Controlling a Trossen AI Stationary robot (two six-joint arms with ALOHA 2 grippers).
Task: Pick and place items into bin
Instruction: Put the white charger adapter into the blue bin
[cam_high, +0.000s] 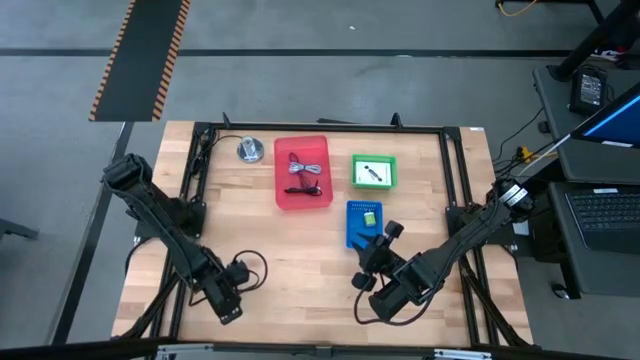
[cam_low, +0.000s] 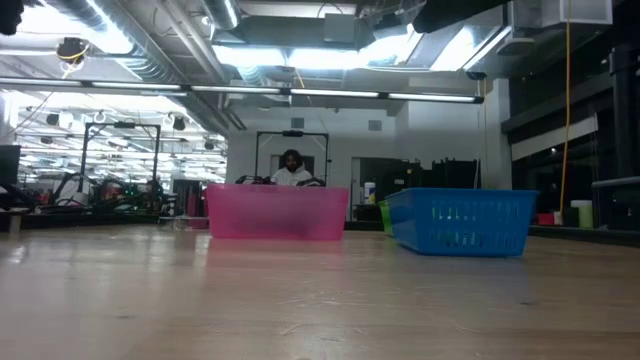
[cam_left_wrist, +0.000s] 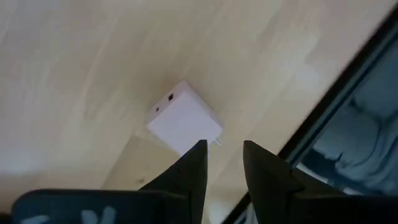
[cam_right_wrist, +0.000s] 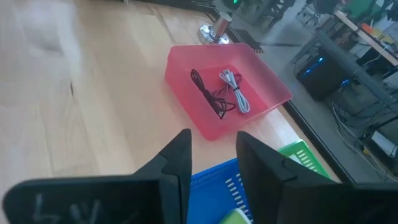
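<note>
A white square item (cam_left_wrist: 185, 118) with a small dark mark lies flat on the wooden table near its left edge. My left gripper (cam_left_wrist: 224, 146) (cam_high: 228, 298) hangs over it at the table's near left, pointing steeply down, open, with one fingertip just beside the item's corner. My right gripper (cam_right_wrist: 214, 137) (cam_high: 385, 238) is open with nothing between its fingers, above the blue bin (cam_high: 364, 225). That bin holds a small green-white piece (cam_high: 368, 216). The pink bin (cam_high: 302, 172) holds a black cord (cam_right_wrist: 208, 93) and a pale cord (cam_right_wrist: 235, 90). The green bin (cam_high: 374, 171) holds a white card with a black mark.
A round silver disc (cam_high: 250, 150) stands left of the pink bin. A black frame rail (cam_left_wrist: 336, 106) runs along the table edge close to the white item. Bare wood lies in the table's near middle (cam_high: 300, 270). A person (cam_low: 290, 168) is in the room far behind.
</note>
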